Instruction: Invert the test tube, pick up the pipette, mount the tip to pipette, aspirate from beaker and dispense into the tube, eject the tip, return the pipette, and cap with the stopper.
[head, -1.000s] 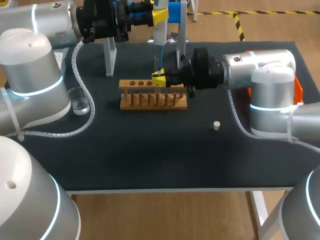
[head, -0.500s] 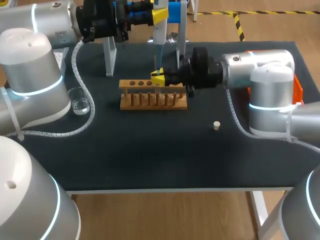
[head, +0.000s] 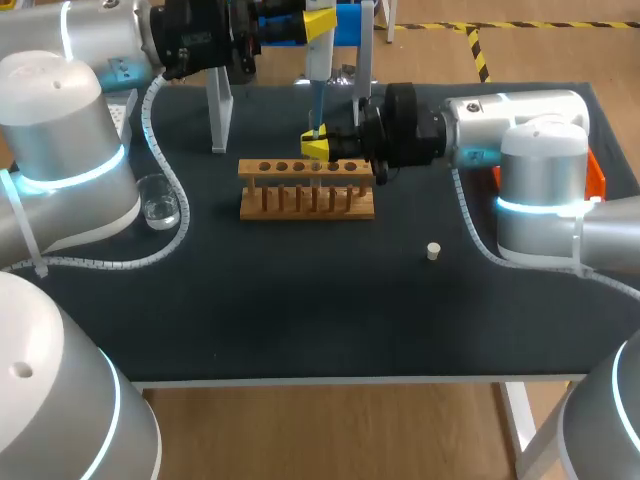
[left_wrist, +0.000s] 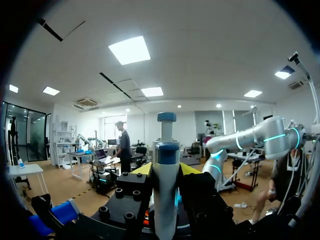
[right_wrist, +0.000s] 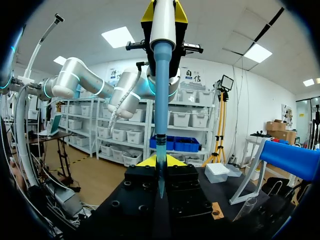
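Dispense step. My left gripper is clamping the pipette upright over the far middle of the table, fingers closed on its barrel. My right gripper is holding just above the far rail of the wooden rack. Its yellow tips are nearly together, apparently pinching the test tube. The glass is hard to make out, so I am treating that grip as likely rather than certain. In the right wrist view the blue tip is running straight down between those fingers.

To do it well, I am keeping the tip centred in the tube mouth and the tube vertical, and pressing the plunger slowly.

Against the earlier frames, the right gripper is sitting higher, clear of the rack holes, and the pipette is raised with it. The beaker by the left edge and the stopper right of the rack are lying unmoved.
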